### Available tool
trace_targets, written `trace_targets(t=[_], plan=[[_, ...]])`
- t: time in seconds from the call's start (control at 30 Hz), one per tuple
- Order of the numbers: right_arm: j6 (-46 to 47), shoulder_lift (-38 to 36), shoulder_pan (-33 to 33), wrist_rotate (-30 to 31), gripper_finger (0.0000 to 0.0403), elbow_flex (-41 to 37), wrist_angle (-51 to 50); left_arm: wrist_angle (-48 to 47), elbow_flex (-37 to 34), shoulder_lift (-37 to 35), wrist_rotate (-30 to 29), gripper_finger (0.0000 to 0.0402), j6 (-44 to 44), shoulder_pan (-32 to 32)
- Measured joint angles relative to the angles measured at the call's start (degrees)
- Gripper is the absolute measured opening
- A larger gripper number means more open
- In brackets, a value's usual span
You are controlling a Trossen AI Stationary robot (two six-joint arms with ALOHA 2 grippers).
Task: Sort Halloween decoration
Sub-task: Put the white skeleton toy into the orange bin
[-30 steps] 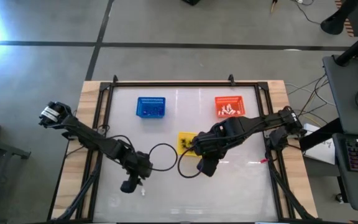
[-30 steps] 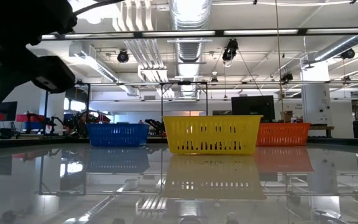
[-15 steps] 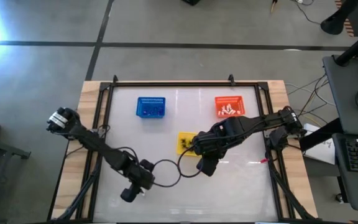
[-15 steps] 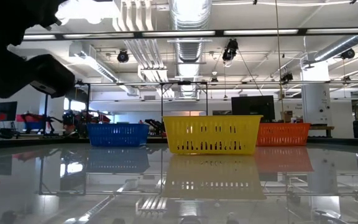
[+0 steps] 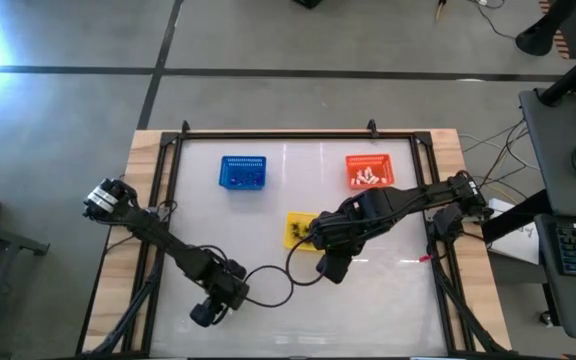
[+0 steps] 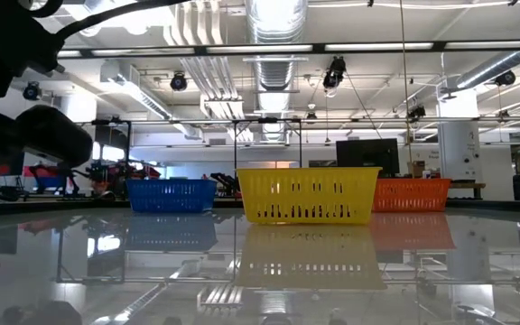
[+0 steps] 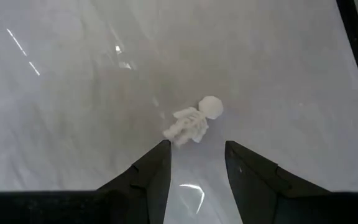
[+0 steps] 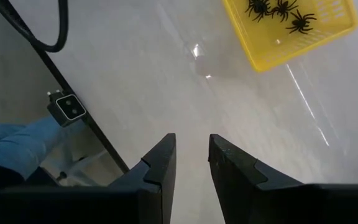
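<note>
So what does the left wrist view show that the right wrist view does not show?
Only the left wrist view shows a small white skeleton figure lying on the table, just ahead of the open left claw and apart from its fingers. Only the right wrist view shows a corner of the yellow basket with black spiders in it, a small camera box at the table's edge, and the empty right claw. Both show the pale, glossy table surface and two dark fingers with a gap between them.
</note>
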Motion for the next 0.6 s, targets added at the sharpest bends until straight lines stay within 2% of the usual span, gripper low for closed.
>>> trace_targets(t=[0.6], plan=[[0.00, 0.00, 0.00, 0.03, 0.0091, 0.00, 0.13, 3.50, 0.15, 0.28, -1.98, 0.0134, 1.27, -0.09]])
